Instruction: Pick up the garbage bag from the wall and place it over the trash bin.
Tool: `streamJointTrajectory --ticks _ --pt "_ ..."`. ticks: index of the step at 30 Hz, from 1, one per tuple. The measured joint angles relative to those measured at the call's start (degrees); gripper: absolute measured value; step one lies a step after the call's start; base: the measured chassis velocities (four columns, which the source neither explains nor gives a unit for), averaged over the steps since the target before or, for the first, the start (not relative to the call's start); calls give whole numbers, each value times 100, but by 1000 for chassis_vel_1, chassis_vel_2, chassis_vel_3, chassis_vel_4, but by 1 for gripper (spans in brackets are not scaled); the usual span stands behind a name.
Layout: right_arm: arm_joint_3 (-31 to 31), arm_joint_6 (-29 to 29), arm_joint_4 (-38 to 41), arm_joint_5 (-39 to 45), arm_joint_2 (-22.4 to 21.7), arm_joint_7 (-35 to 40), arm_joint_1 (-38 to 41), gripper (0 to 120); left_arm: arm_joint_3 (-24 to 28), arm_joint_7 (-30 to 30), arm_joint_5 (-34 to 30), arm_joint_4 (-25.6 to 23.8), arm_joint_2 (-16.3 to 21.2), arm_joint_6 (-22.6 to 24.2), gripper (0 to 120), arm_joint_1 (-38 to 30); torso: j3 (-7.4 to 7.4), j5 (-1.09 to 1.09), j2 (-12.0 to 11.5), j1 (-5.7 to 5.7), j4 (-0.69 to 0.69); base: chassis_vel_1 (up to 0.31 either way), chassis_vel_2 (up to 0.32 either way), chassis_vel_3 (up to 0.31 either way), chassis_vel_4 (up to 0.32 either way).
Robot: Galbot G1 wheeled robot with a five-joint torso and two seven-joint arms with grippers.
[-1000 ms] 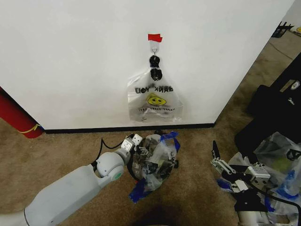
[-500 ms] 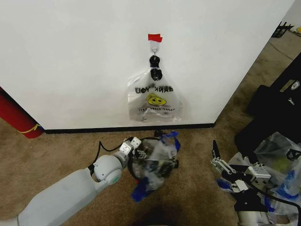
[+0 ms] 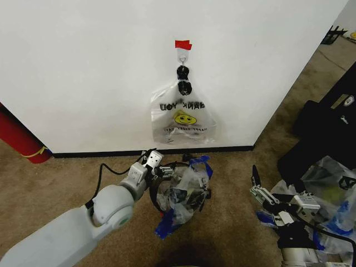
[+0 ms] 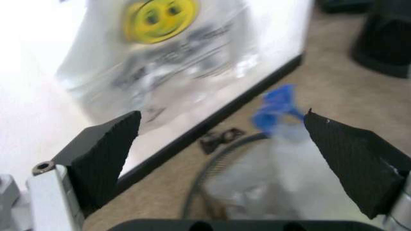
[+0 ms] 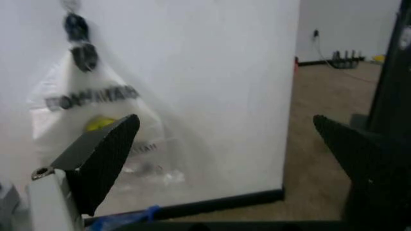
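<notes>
The garbage bag [image 3: 186, 186], crinkly clear plastic with blue patches, lies bunched over the trash bin [image 3: 157, 196], a black wire-mesh bin on the carpet just below the white wall [image 3: 83, 72]. My left gripper [image 3: 152, 161] hovers at the bin's left rim beside the bag. In the left wrist view it is open [image 4: 220, 116], with the bag [image 4: 282, 163] and the bin's dark rim [image 4: 212, 166] beyond the fingers. My right gripper [image 3: 258, 186] stands open low on the right, apart from the bin, and faces the wall [image 5: 224, 118].
A translucent smiley-face bag [image 3: 182, 119] hangs from a hook [image 3: 182, 55] under red tape [image 3: 183, 44], right above the bin. A red cylinder [image 3: 19, 139] leans at the left. Black cases [image 3: 328, 128] and clear sacks [image 3: 334, 183] crowd the right.
My left arm has swung left and its gripper has risen, still at the bin's left rim beside the bag. The bag stays on the bin. The right arm is still.
</notes>
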Motion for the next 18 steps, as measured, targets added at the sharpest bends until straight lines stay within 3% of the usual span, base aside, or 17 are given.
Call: streamJointTrajectory --ticks 7,18 --pt "17 -498 -21 7 2 521 80 100 152 68 113 -512 163 115 100 278 0 1 0 0 0 0 0 0 0" --pt "-14 -586 -22 -6 21 567 85 100 453 315 482 -254 174 542 98 540 0 1 0 0 0 0 0 0 0"
